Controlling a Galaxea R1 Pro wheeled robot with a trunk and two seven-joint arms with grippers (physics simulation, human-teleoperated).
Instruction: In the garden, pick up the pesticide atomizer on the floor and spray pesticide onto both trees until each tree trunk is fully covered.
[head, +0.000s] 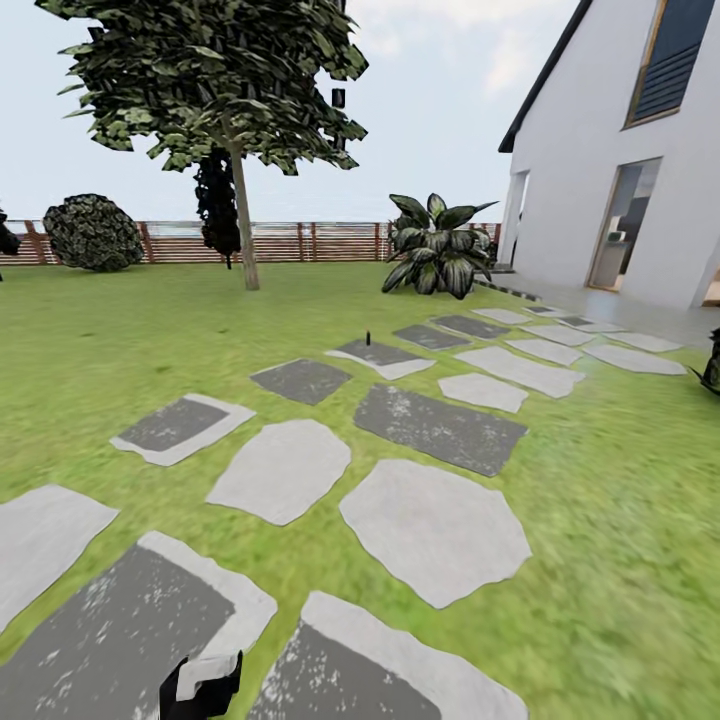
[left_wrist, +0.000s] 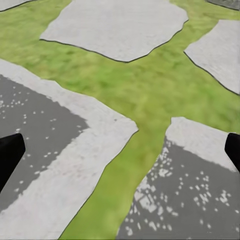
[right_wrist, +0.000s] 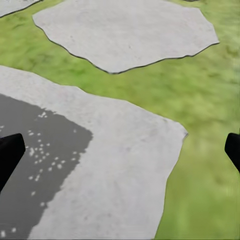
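Far ahead on the garden lawn, a tiny dark upright shape that looks like the pesticide atomizer (head: 368, 338) stands at the edge of a dark stepping stone (head: 372, 352); it is too small to make out detail. One tree (head: 215, 75) with dark green blocky leaves rises at the back left, its tree trunk (head: 243, 225) beige-grey and straight. My left gripper (left_wrist: 120, 155) is open over grass and paving slabs, its black fingertips (left_wrist: 10, 157) at the picture's edges. My right gripper (right_wrist: 120, 155) is open too, above a pale slab (right_wrist: 100, 165), holding nothing.
Pale and dark stepping stones (head: 435, 525) run across the grass towards the white house (head: 620, 150) on the right. A slatted wooden fence (head: 300, 242) closes the back, with a round bush (head: 92, 232), a thin near-black tree (head: 217, 205) and a broad-leaved plant (head: 437, 248).
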